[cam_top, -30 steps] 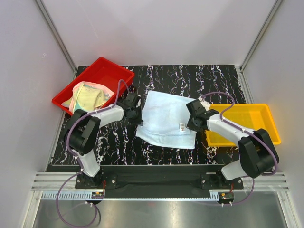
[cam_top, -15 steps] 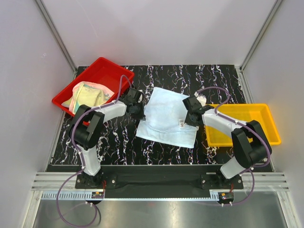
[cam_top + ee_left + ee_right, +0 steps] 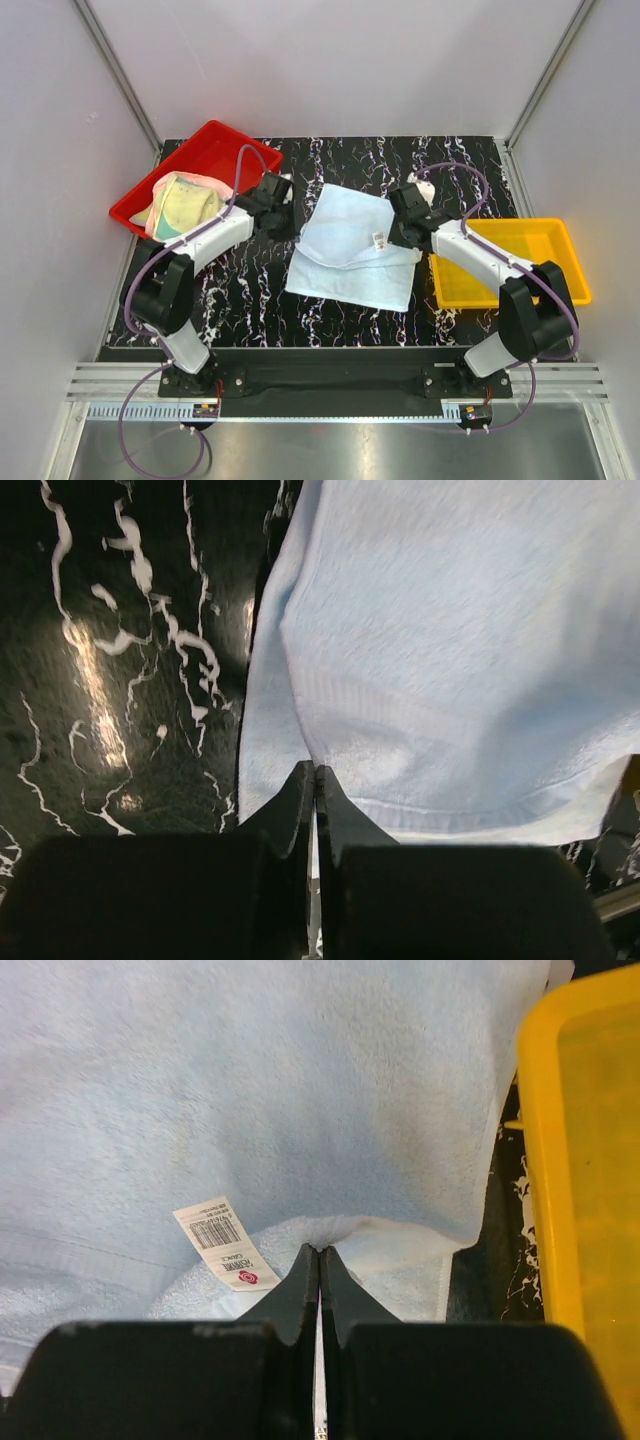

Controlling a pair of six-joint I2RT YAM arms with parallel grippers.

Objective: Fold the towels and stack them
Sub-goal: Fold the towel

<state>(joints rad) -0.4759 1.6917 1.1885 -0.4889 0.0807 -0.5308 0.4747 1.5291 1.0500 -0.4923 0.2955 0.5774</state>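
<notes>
- Black tabletop (image 3: 240, 300) with white marble veins, closed in by plain white walls on three sides
- A pale blue towel (image 3: 350, 250) lies in the middle of the tabletop, between the two arms
- It is doubled over: one layer spans between the two sets of jaws, and another layer spreads flat towards the near edge
- The left arm (image 3: 215, 235) reaches in from the left; its wrist view shows the left jaws pressed together, pinching the hemmed edge of the pale blue towel (image 3: 450, 660)
- The right arm (image 3: 475, 255) reaches in from the right; its wrist view shows the right jaws closed tight on a bunched fold of the pale blue towel (image 3: 300, 1090)
- A white tag (image 3: 225, 1245) with a barcode sits on the towel just left of the right jaws; from above the tag (image 3: 380, 239) faces up
- A red tray (image 3: 215, 158) stands at the far left corner, set at an angle
- Inside it lies a yellow-green towel (image 3: 190, 205), with a pink towel (image 3: 157, 215) showing at its edges
- A yellow tray (image 3: 520, 260) stands on the right side of the tabletop, its rim (image 3: 590, 1160) just beside the blue towel's right edge
</notes>
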